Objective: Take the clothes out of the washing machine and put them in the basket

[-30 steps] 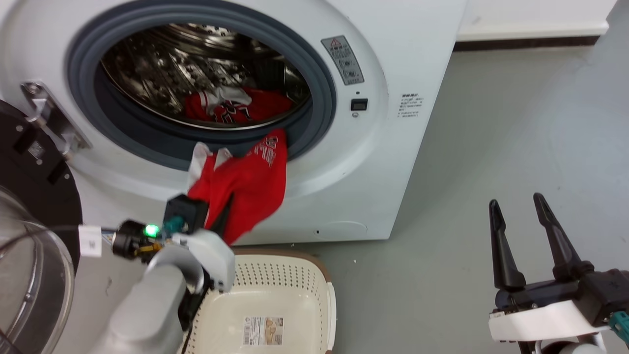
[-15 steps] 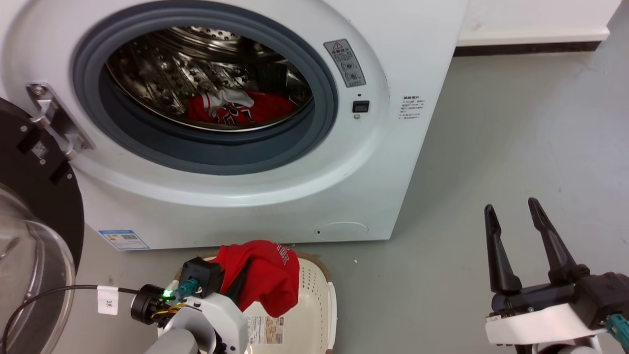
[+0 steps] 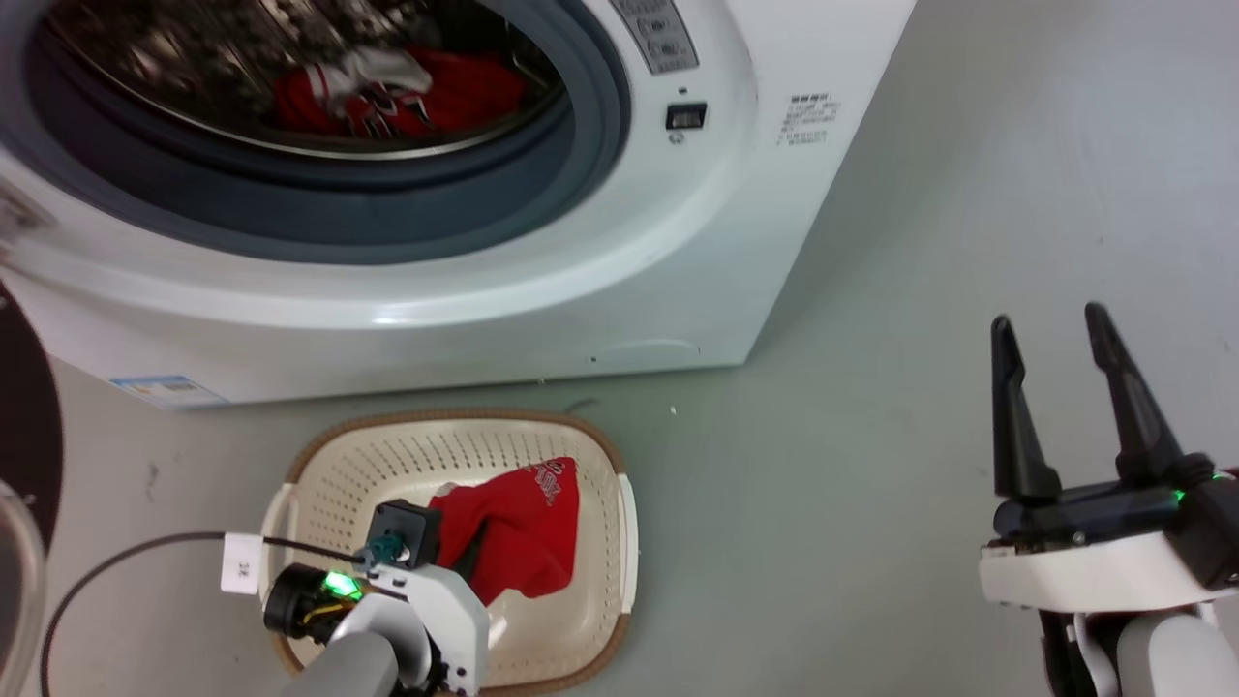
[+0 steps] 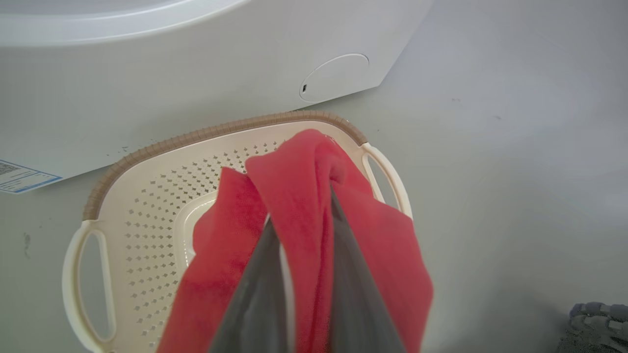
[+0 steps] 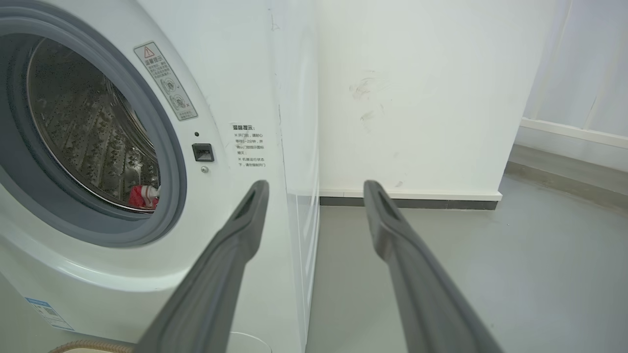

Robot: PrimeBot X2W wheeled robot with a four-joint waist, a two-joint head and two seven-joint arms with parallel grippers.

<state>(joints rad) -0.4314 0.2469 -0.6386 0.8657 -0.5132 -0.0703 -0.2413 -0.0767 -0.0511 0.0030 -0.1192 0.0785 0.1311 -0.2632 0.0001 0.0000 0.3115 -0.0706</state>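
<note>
A red garment (image 3: 518,537) hangs from my left gripper (image 3: 463,557), which is shut on it above the cream basket (image 3: 319,455). In the left wrist view the cloth (image 4: 299,186) drapes over both dark fingers (image 4: 260,284) above the basket's brown rim (image 4: 196,135). Another red garment with white trim and black print (image 3: 407,82) lies in the steel drum of the washing machine (image 3: 678,242), and its edge shows in the right wrist view (image 5: 142,196). My right gripper (image 3: 1047,319) stands open and empty over the floor at the right (image 5: 316,186).
The washer's open door (image 3: 24,465) stands at the far left. A cable with a white tag (image 3: 240,563) runs along my left wrist. Grey floor (image 3: 920,242) stretches right of the machine to a white wall (image 5: 417,98).
The red garment that hung from the porthole lip has come down with my left gripper toward the basket. The head camera has tilted down. My right gripper has hardly moved.
</note>
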